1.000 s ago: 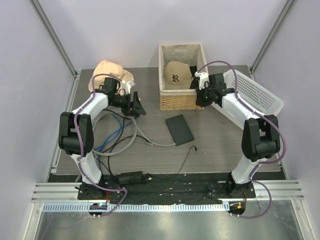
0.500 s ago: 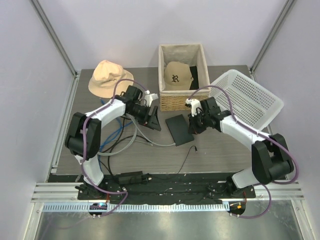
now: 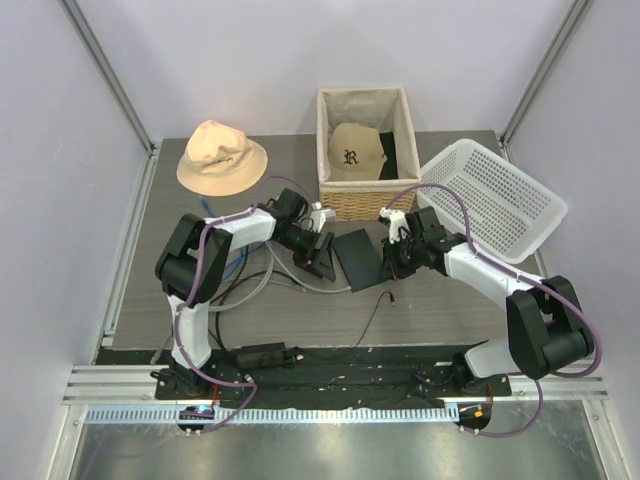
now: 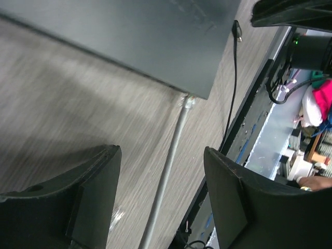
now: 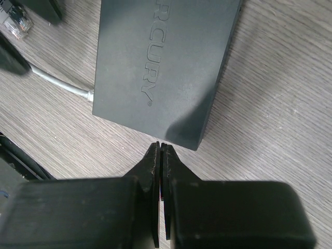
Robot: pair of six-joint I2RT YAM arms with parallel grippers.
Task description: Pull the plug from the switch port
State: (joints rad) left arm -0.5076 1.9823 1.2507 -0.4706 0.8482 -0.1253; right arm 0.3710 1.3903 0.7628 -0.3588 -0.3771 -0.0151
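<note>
**Switch [image 3: 358, 258] flat at mid-bench, plug [image 4: 187, 101] seated; left gripper [image 4: 160, 155] spread, right gripper [image 5: 160, 148] pressed together.**

The switch lies just in front of the wicker basket [image 3: 362, 205], lid up, with the embossed letters "RCURY" legible in the right wrist view. A grey cable [image 4: 166, 176] enters its narrow edge at the near-left corner, and the plug is fully home in the port. The left gripper sits low at the switch's left side, its fingers [image 4: 93, 192] standing either side of the grey cable just short of the plug and touching neither. The right gripper is at the switch's right side with nothing between its fingers; its tips are at the box's edge, and contact cannot be confirmed. A loose black lead [image 4: 236, 31] lies on the bench [image 3: 450, 300] just beside the switch, its end free.
</note>
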